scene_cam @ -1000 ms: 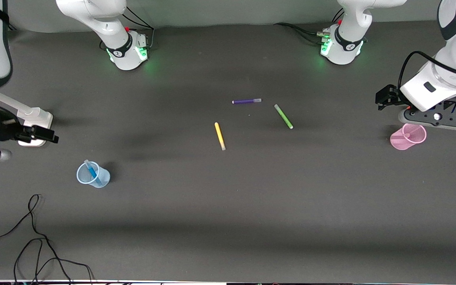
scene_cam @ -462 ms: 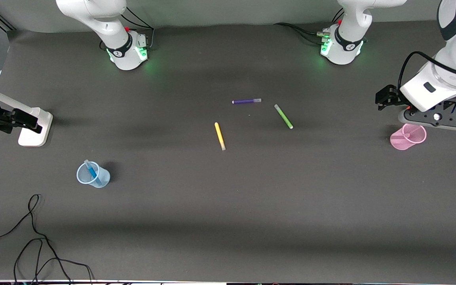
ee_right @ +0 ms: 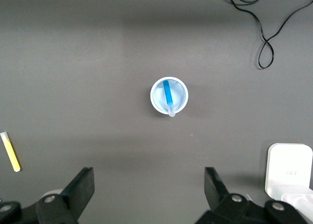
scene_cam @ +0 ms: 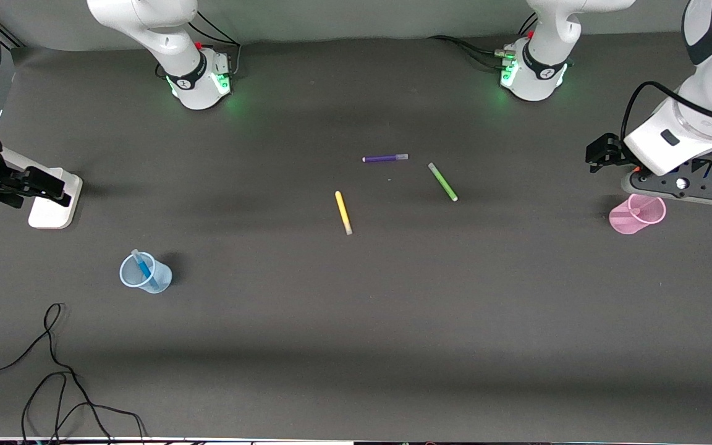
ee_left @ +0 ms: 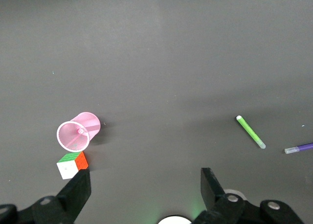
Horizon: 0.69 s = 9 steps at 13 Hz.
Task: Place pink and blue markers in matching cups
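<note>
The pale blue cup (scene_cam: 146,272) stands upright toward the right arm's end of the table with the blue marker (scene_cam: 144,269) leaning inside it. Both show in the right wrist view, cup (ee_right: 157,100) and marker (ee_right: 167,93). My right gripper (ee_right: 149,185) is open and empty, high above the table beside that cup. The pink cup (scene_cam: 636,214) stands at the left arm's end with the pink marker (scene_cam: 627,216) inside. My left gripper (ee_left: 145,182) is open and empty, up in the air just beside the pink cup (ee_left: 78,132).
A yellow pen (scene_cam: 343,212), a green pen (scene_cam: 442,182) and a purple pen (scene_cam: 385,158) lie mid-table. A colour cube (ee_left: 72,165) sits beside the pink cup. A white stand (scene_cam: 53,198) is at the right arm's end. A black cable (scene_cam: 53,371) lies near the front edge.
My right arm has drawn back toward its end of the table and risen, away from the blue cup. The left arm has barely moved.
</note>
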{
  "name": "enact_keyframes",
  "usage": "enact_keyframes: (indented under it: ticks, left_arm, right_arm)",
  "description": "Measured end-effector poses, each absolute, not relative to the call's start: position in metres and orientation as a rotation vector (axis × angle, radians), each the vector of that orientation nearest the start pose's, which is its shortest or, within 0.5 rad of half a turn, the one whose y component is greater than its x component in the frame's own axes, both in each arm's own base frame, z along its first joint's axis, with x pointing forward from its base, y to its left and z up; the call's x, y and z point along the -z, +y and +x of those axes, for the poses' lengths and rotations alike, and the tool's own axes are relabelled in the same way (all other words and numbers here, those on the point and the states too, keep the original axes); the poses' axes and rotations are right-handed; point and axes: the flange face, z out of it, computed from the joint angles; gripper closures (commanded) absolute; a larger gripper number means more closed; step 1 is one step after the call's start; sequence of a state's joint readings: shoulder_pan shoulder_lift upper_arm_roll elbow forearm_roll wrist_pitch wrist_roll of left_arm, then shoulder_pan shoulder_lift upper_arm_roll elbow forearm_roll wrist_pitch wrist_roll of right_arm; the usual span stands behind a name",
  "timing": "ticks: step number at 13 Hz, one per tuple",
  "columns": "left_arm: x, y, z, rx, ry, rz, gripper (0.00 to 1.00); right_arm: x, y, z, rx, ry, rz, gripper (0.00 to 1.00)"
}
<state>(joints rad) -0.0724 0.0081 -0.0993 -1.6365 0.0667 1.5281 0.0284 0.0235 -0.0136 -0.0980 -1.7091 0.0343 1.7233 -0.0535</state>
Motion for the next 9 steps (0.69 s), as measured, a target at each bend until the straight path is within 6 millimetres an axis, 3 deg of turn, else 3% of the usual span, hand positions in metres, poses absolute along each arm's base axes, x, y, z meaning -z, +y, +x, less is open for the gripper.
enact_keyframes:
  ticks: [9]
  left_arm:
    - [-0.5825, -0.0881, 0.5437, -0.181, 0.312, -3.046, 0.0]
  right_arm:
    - [-0.5802, -0.0432, 0.5526, -0.036, 0.052, -3.106, 0.0]
